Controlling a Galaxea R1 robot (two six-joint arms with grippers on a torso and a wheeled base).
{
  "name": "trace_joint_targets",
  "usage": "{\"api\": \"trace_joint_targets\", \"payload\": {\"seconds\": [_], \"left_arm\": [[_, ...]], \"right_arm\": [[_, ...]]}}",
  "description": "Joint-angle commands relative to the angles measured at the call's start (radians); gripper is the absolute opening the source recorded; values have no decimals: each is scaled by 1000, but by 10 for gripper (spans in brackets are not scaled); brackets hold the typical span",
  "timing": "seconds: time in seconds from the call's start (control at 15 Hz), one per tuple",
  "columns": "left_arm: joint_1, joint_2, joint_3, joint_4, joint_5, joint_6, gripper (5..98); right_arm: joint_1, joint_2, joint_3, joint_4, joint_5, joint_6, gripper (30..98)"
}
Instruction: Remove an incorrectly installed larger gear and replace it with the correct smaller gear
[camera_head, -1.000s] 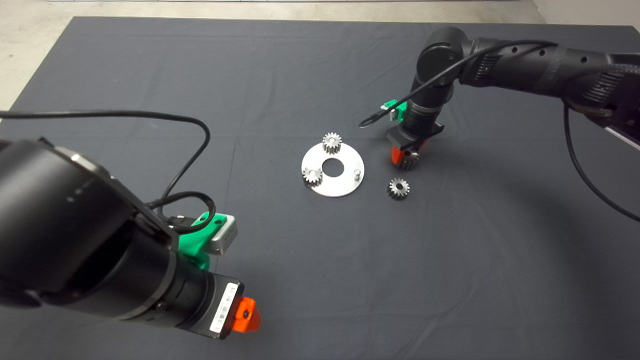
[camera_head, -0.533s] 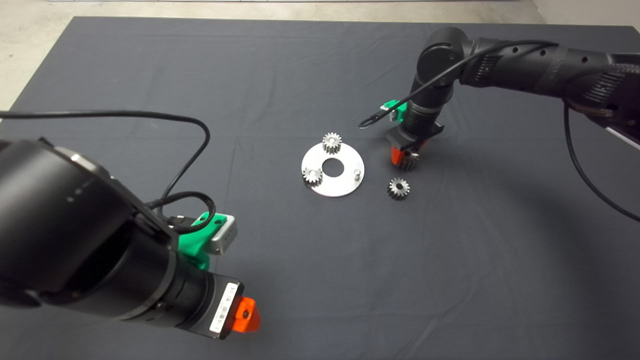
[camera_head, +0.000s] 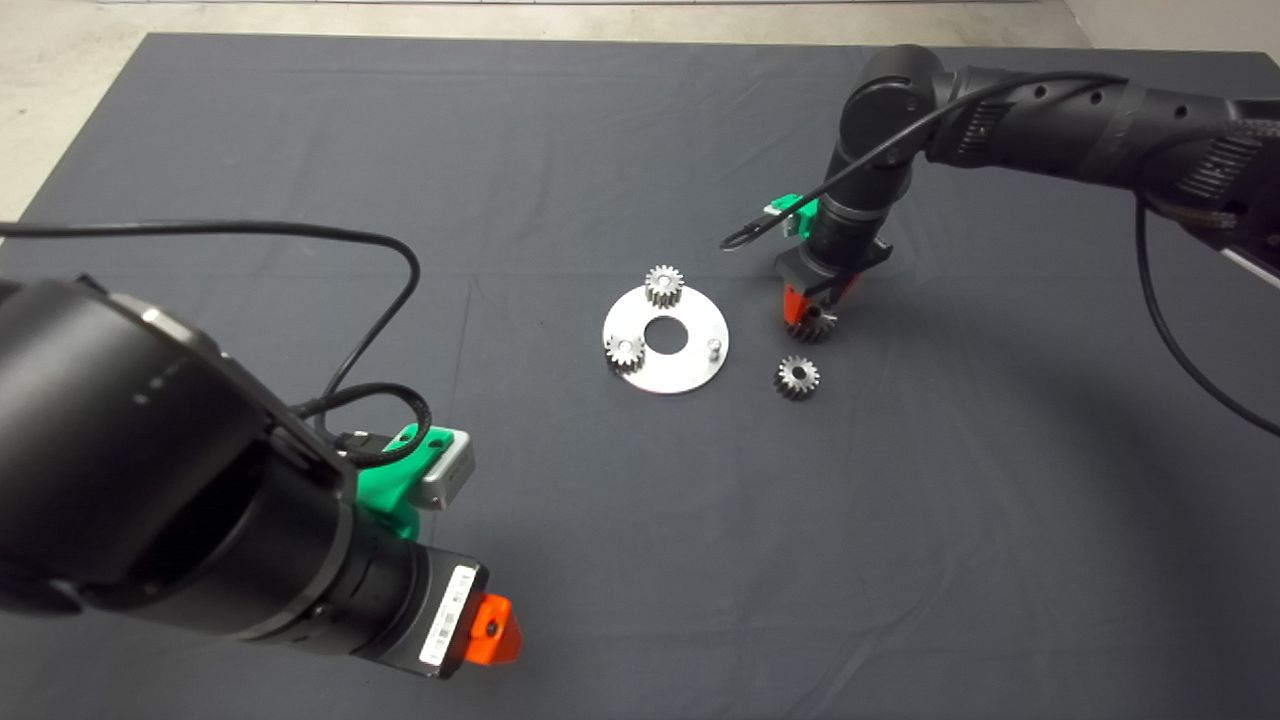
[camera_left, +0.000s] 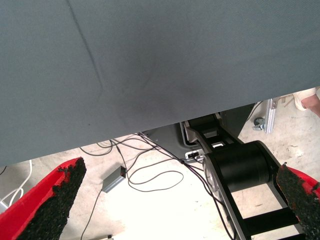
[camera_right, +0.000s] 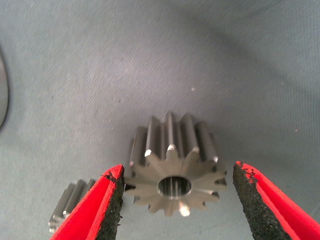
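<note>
The larger gear (camera_head: 813, 323) lies on the mat to the right of the round silver plate (camera_head: 690, 375). In the right wrist view the larger gear (camera_right: 175, 167) is dark steel with long teeth and a centre hole. My right gripper (camera_head: 810, 312) stands over it, open, and its pads (camera_right: 114, 200) stand on either side of the gear with a gap on one side. The smaller gear (camera_head: 797, 377) lies on the mat just in front, and its edge shows in the right wrist view (camera_right: 70, 206). My left gripper (camera_head: 492, 630) waits open at the lower left.
Two silver spur gears (camera_head: 664, 286) (camera_head: 625, 350) sit on the plate, and a bare peg (camera_head: 714, 347) stands at its right side. The left wrist view shows the mat's edge (camera_left: 150, 75) and cables (camera_left: 150, 175) on the floor beyond.
My right arm has risen slightly and shifted a little away. The larger gear stays on the mat. The left arm has not moved.
</note>
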Motion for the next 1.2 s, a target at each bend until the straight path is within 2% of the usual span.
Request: {"api": "trace_joint_targets", "payload": {"seconds": [0.0, 0.13, 0.2, 0.4, 0.53, 0.67, 0.8, 0.93, 1.13], "left_arm": [[-15, -1, 17, -19, 1, -5, 982], [-15, 1, 17, -19, 1, -5, 982], [-15, 2, 17, -19, 1, -5, 982], [-15, 2, 17, -19, 1, -5, 982], [-15, 4, 17, -19, 1, -5, 982], [-15, 4, 17, -19, 2, -5, 982], [-15, 4, 17, -19, 1, -5, 982], [-15, 4, 17, -19, 1, -4, 982], [-15, 3, 17, -19, 1, -5, 982]], "right_arm": [[109, -7, 99, 50, -100, 63, 574], [139, -7, 114, 114, -102, 64, 574], [139, -7, 118, 130, -103, 65, 611], [140, -15, 208, 138, -103, 92, 628], [140, -15, 232, 161, -105, 106, 679], [139, -15, 266, 165, -108, 109, 682], [137, -15, 301, 165, -108, 123, 730], [131, -15, 350, 164, -108, 126, 730], [99, -18, 359, 156, -109, 121, 774]]}}
